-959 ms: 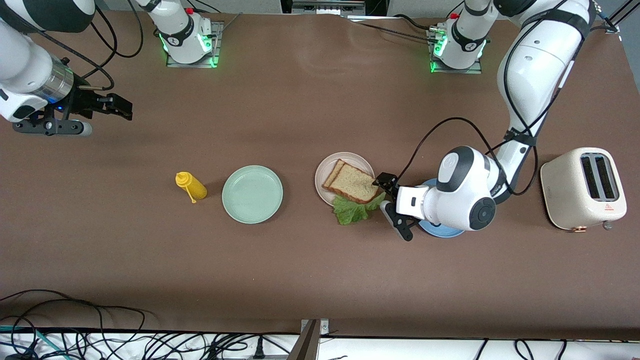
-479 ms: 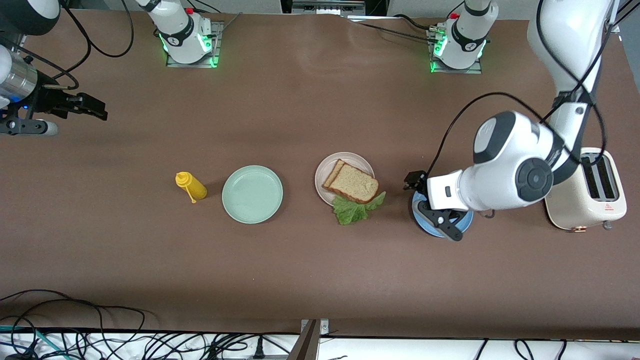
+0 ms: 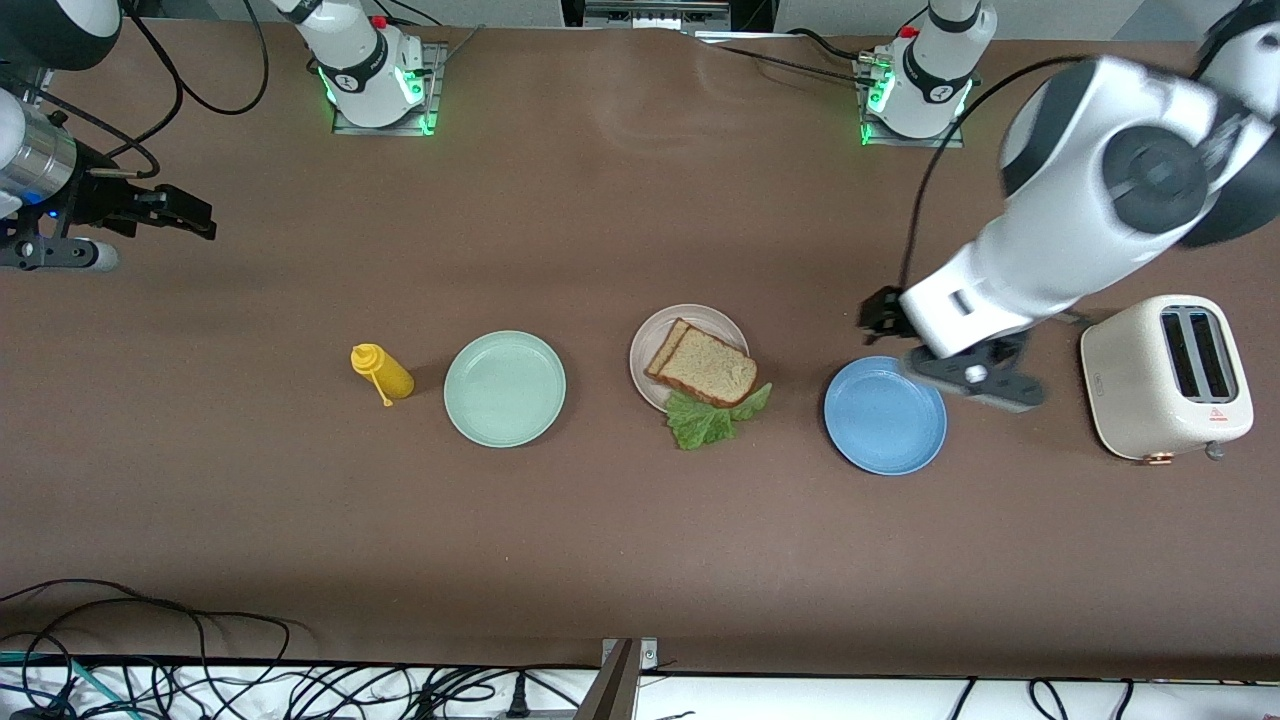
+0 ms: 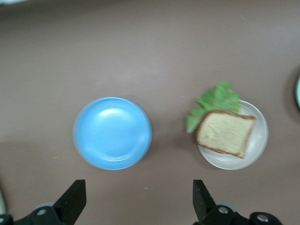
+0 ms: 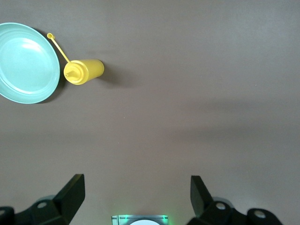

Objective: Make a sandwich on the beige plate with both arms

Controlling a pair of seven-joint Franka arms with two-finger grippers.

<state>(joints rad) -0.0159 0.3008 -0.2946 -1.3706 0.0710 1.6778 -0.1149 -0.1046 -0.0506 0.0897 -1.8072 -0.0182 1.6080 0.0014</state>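
Note:
The beige plate (image 3: 722,318) holds the sandwich (image 3: 705,365): two toasted bread slices stacked askew, with the green lettuce leaf (image 3: 710,420) sticking out over the plate's rim onto the table. In the left wrist view the beige plate (image 4: 257,149), the top slice (image 4: 226,132) and the lettuce (image 4: 213,103) show too. My left gripper (image 3: 880,315) is open and empty, up in the air over the table by the blue plate (image 3: 885,415), apart from the sandwich; its own view shows it too (image 4: 138,201). My right gripper (image 3: 190,215) is open and empty, waiting over the right arm's end of the table; its own view shows it too (image 5: 136,197).
A mint green plate (image 3: 505,388) and a fallen yellow squeeze bottle (image 3: 382,373) lie toward the right arm's end; both show in the right wrist view, the plate (image 5: 26,63) and the bottle (image 5: 84,71). A cream toaster (image 3: 1165,375) stands at the left arm's end. The blue plate (image 4: 112,133) has nothing on it.
My left gripper has risen and drawn back from the sandwich, across the blue plate toward the toaster. The right gripper shifted a little toward its table end, then stayed still.

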